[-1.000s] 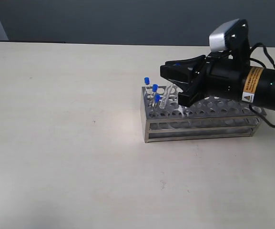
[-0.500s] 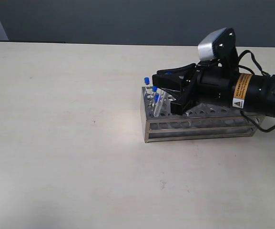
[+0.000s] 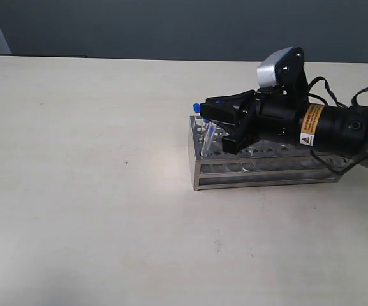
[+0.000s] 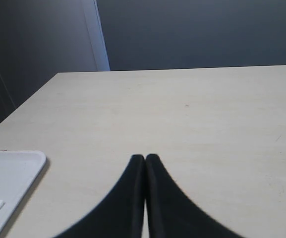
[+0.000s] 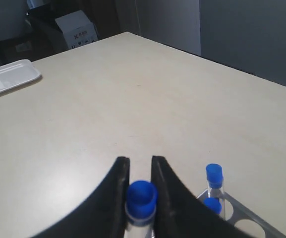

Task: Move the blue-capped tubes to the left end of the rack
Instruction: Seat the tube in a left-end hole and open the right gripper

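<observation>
The only print near the work is a yellow warning label [image 3: 309, 123] wrapped around the right arm, with a triangle sign on a white patch below it. Its lettering is too small for us to read. In the right wrist view a cardboard box [image 5: 76, 25] beyond the bench [image 3: 94, 191] carries dark marks starting with what looks like an X, and we cannot make out the rest.

The rack [image 3: 266, 172] is shiny steel, long and rectangular, with open tiered sides and a top plate full of round holes. It sits on the bench right of the middle in the exterior view. The blue-capped tubes [image 5: 213, 174] are thin and clear with bright blue caps, and all are at the rack's left end. Two stand upright in holes near the far left corner. We see a tilted tube [image 3: 206, 143] closer to the front edge, with its lower end at the top plate and its top leaning toward the arm.

The right tool [image 5: 140, 159] reaches over the rack's left end. Its black fingers are drawn in to a narrow gap and pinch the tilted tube at its cap. The left tool [image 4: 145, 157] hangs over bare bench with its fingers pressed together and nothing between them. A white tray [image 4: 11, 171] lies at the bench edge nearby.
</observation>
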You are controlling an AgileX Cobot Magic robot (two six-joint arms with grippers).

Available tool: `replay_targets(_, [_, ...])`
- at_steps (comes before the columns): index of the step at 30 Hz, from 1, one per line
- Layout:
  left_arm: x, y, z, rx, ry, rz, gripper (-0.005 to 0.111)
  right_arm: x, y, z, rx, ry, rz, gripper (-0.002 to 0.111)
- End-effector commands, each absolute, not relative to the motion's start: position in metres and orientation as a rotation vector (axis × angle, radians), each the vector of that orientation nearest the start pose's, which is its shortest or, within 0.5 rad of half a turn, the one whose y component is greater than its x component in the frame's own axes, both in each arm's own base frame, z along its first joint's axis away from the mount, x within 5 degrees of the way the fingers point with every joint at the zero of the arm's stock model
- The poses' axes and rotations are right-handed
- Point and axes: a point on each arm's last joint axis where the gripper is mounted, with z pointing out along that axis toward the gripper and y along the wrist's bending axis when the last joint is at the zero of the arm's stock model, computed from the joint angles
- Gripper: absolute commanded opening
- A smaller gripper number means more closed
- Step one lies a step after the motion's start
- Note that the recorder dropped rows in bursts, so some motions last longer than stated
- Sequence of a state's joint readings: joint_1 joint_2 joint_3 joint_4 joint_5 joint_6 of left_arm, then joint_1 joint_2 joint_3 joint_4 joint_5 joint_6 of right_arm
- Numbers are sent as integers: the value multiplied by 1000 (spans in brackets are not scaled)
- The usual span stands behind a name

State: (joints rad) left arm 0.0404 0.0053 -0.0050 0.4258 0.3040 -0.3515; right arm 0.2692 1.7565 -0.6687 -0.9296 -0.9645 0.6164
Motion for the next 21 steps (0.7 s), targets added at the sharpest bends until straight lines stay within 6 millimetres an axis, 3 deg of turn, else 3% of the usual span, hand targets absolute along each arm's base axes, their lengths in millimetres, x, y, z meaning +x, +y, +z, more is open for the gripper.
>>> replay_targets(1, [54, 13, 190, -70, 1750, 176, 0, 288, 142, 174, -791, 1676, 817, 0])
replay_targets(11, [54, 13, 190, -70, 1750, 176, 0, 285, 144, 166, -900, 1690, 798, 2])
replay_targets(17, [54, 13, 190, -70, 1750, 176, 0, 284, 144, 166, -914, 1685, 802, 39])
replay_targets(21, [54, 13, 190, -70, 1750, 176, 0, 283, 145, 167, -918, 1668, 817, 41])
